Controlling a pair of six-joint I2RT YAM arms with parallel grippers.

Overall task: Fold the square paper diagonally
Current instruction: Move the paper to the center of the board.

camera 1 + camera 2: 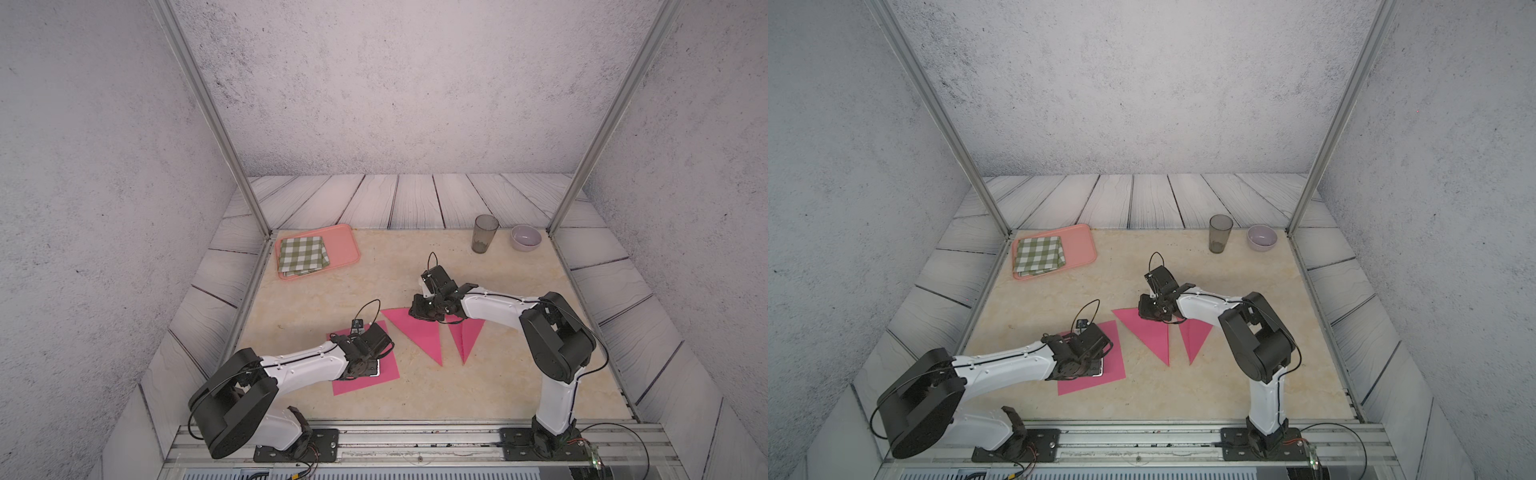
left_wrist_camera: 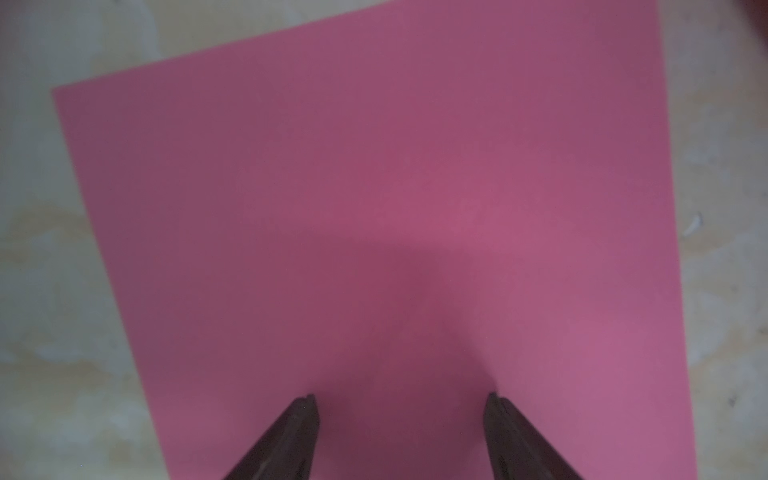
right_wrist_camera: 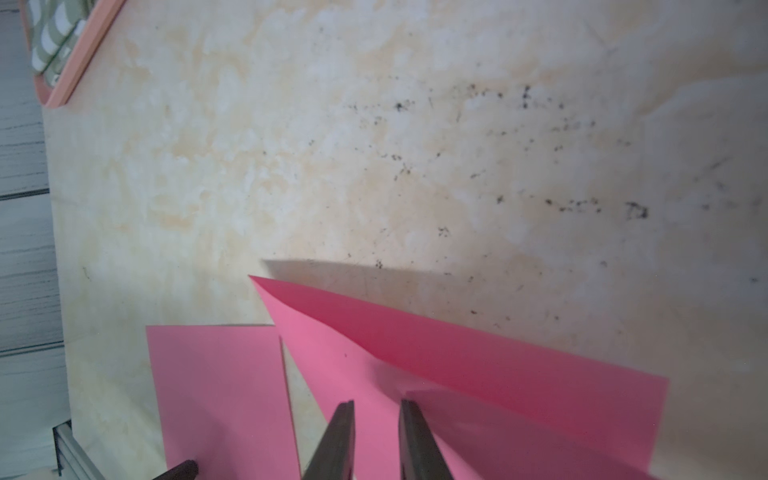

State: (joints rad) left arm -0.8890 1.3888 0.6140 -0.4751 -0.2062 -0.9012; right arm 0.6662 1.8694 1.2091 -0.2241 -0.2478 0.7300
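Left wrist view: the left gripper hangs spread over the flat pink square paper, which fills mid-frame. Above a folded triangle, the right gripper sits narrowly parted, empty. Fold looks unstarted; next comes pinching one corner cleanly.

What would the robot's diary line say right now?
left gripper: open, over flat pink square paper | right gripper: slightly open, over folded pink paper triangle | square: not yet folded
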